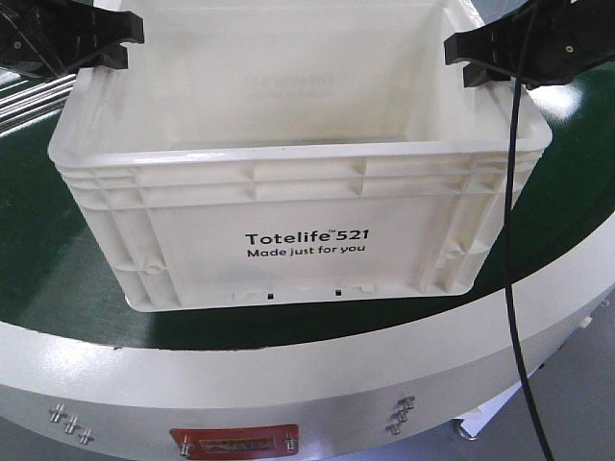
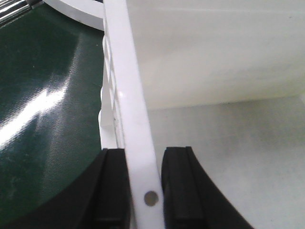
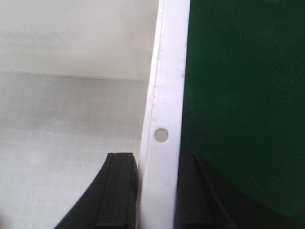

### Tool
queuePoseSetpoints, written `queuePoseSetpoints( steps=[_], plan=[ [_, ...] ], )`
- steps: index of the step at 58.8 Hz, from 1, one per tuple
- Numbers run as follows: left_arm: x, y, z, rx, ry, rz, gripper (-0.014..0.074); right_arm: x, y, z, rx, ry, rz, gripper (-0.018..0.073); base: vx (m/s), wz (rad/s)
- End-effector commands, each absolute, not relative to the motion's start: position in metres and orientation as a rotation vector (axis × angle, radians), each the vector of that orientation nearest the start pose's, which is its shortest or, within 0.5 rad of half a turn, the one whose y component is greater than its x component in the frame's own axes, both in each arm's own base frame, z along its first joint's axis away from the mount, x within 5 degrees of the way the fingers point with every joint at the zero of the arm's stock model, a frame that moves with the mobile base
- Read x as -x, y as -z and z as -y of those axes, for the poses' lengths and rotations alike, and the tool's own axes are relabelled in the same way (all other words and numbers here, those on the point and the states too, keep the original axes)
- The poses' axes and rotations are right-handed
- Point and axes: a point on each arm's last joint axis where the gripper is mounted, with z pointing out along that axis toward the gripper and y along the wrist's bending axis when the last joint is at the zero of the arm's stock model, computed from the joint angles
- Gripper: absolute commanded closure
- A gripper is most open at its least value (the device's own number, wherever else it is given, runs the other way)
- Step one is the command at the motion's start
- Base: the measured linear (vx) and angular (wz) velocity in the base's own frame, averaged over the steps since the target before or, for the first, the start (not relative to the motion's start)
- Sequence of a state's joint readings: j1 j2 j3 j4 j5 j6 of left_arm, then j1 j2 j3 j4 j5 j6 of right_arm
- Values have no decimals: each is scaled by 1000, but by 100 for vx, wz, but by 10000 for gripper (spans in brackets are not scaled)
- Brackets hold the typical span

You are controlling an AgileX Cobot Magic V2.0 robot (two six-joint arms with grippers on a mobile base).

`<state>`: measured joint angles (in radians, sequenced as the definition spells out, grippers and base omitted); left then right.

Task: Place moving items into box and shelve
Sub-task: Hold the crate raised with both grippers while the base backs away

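Green table [image 1: 67, 288] carries the box [image 1: 307, 192], upright, nothing seen inside, long axis L-R btwn the arms. Left gripper [image 2: 144, 186] is clamped on its left end rim and right gripper [image 3: 159, 191] on the right end rim. Both equally near, so a level two-arm lift looks next.

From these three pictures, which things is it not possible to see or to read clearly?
- Floor of the box: front view, hidden by its near wall; the wrist views show only parts of it.
- Box's far rim: front view, cut off by the top edge.
- Left hand and right hand: front view, mostly cut off at the upper corners.
- Red label on the table: front view, print too small.
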<state>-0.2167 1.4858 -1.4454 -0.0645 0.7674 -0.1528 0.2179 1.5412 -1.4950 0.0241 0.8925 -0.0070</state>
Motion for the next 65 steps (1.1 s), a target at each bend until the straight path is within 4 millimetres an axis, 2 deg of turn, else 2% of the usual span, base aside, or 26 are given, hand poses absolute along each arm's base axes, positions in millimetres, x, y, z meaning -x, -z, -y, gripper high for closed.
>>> queuePoseSetpoints(
  steps=[1,65],
  plan=[
    [-313,-429,78,-37,357,-2058,619,-323,-415,-76,242,-180,-2177,572,0,0],
    [-316,-438,78,-29,364,-1971,618,-321,-427,-75,254,-171,-2086,572,0,0]
  ],
)
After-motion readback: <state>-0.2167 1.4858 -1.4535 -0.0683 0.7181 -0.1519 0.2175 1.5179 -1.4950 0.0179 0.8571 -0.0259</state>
